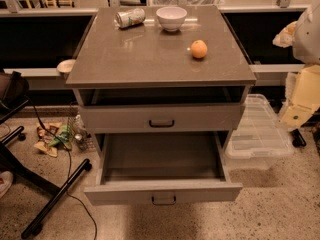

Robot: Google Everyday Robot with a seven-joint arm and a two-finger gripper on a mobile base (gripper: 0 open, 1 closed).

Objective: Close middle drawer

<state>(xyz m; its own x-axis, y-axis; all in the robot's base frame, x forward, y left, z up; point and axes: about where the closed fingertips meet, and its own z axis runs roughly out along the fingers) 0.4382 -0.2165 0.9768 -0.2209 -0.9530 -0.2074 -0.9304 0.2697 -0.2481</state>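
The middle drawer (162, 191) is pulled far out of the grey cabinet (160, 59). Its low flat front with a small black handle (164, 199) faces me, and its wide grey tray (162, 156) is empty. Above it, the taller-fronted top drawer (161, 116) is shut, with a dark gap under the cabinet top. The lowest drawer is hidden under the open one. My arm and gripper (296, 115) hang at the right edge of the view, well to the right of the cabinet, above the floor, touching neither drawer.
On the cabinet top lie a can on its side (130, 17), a white bowl (171, 18) and an orange (199, 49). A clear plastic bin (257, 131) sits on the floor at the right. A black chair base (50, 199), cables and litter (55, 136) are at the left.
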